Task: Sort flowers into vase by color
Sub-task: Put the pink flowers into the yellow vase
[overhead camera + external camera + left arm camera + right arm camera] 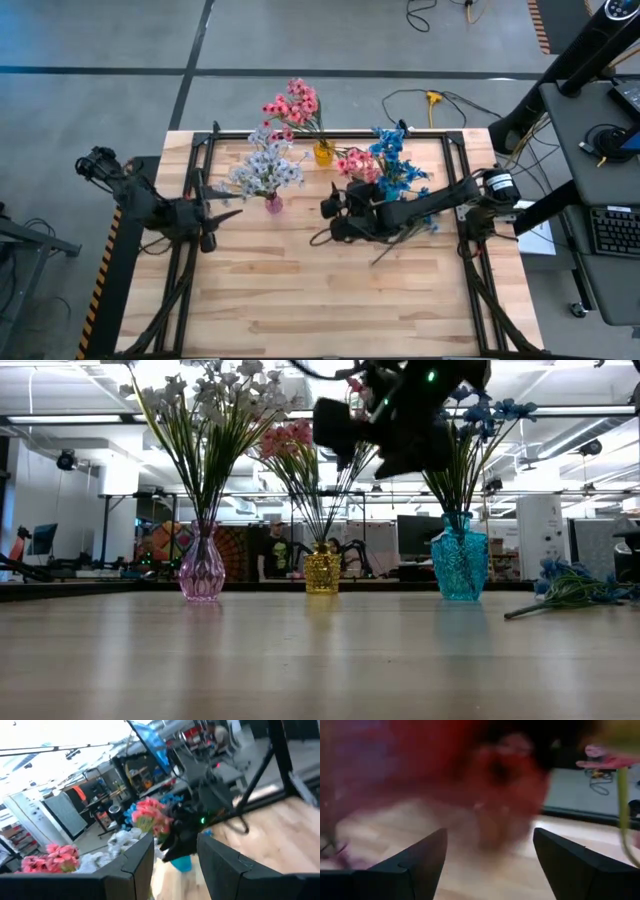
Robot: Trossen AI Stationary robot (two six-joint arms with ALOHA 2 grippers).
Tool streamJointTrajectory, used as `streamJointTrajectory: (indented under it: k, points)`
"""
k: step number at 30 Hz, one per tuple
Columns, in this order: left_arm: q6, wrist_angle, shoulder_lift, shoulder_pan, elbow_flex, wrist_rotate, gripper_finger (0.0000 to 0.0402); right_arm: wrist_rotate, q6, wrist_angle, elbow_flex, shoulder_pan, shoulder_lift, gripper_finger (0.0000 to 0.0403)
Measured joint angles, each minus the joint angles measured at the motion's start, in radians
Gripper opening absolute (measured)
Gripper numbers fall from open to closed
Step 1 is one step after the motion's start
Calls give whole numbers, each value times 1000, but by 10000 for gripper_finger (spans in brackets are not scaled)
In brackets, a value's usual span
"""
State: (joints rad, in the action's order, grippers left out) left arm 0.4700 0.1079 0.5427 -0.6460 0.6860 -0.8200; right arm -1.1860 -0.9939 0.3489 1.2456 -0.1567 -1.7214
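Nearest the front of the table there is only bare pale planking. Further in, at mid-depth, the left gripper moves by the table's left edge; its jaws stand parted with nothing between them. The right gripper hangs above the table's middle, just in front of the blue vase. In its wrist view the jaws are spread wide, and only a red-pink blur fills the gap — whether they have hold of a stem, I cannot tell.

Off to the right lies a loose blue sprig, flat on the wood, thin green stem trailing toward the centre.

Along the far side three vases stand in a row, well apart. The pink glass vase holds the pale white-lavender flowers — small clustered blossoms on long thin green stems fanning upward. The yellow vase carries pink flowers, a tight coral bunch. The blue vase bears bright blue flowers, and a pink cluster shows right beside them, close to the right arm.

No readable writing shows on any vase. Beyond the table, a person stands in the workshop.
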Motion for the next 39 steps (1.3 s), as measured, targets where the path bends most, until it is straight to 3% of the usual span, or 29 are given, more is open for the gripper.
streamJointTrajectory:
  k: [7,17,30,39]
  points:
    - [-10,-1,-127,0,-43,1,135,-96,26,-141,-48,59,0,317]
    - [-7,-2,-271,0,-76,20,135,-132,339,-405,-47,86,-32,318]
    - [-7,7,-323,0,-87,39,135,-227,599,-597,-41,112,-110,309]
    - [-4,8,-324,0,-87,45,135,-116,530,-591,-42,90,-107,299]
